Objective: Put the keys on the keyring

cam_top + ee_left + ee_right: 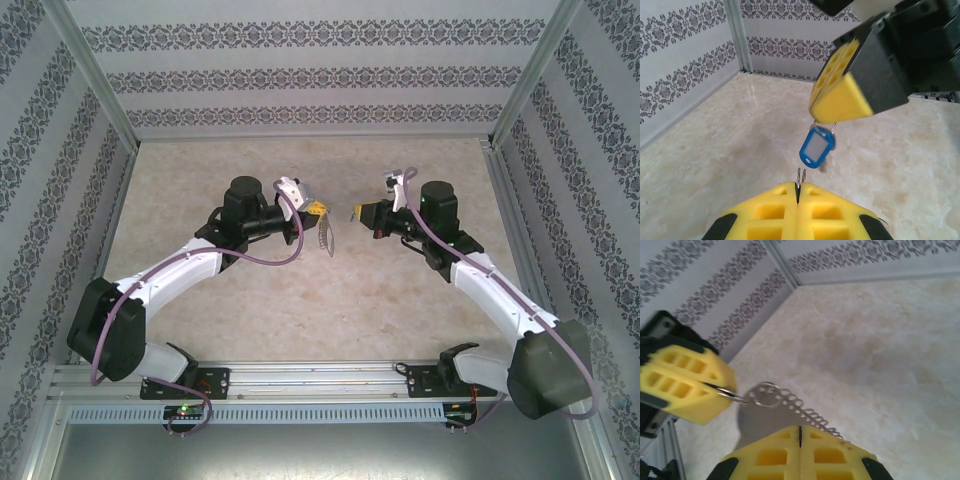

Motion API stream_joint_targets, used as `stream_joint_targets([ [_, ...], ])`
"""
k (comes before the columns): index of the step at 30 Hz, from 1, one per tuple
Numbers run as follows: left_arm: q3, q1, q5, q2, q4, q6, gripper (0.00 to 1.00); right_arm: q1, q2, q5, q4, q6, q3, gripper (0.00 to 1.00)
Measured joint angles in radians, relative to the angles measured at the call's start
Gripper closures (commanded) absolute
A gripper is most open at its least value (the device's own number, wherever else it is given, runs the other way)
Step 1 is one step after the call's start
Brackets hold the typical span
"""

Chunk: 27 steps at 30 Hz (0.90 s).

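Nearest, my left pincer (798, 194) is pressed shut on the grey metal keyring (800, 176), its fine-linked chain (805, 412) dangling. Just beyond, my right pincer (822, 116) is clamped on the small ring of the bright-blue oval plastic key tag (816, 146), which hangs above the beige marbled table (730, 145).

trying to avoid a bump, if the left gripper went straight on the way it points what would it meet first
Probably the keys: the blue tag hangs from the right gripper right ahead of the left gripper, just above its fingertips. Depth is unclear, so the right gripper itself might come first.
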Motion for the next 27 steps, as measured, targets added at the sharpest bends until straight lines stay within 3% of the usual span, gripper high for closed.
stream_joint_targets([
  [12,0.008,0.000,0.030,0.032,0.021,-0.011,1.00,0.001,-0.062,-0.106,0.137,0.037,-0.028,1.00],
  [27,0.025,-0.013,0.092,0.035,0.037,-0.026,1.00,0.064,-0.028,-0.113,0.172,0.006,-0.028,1.00],
])
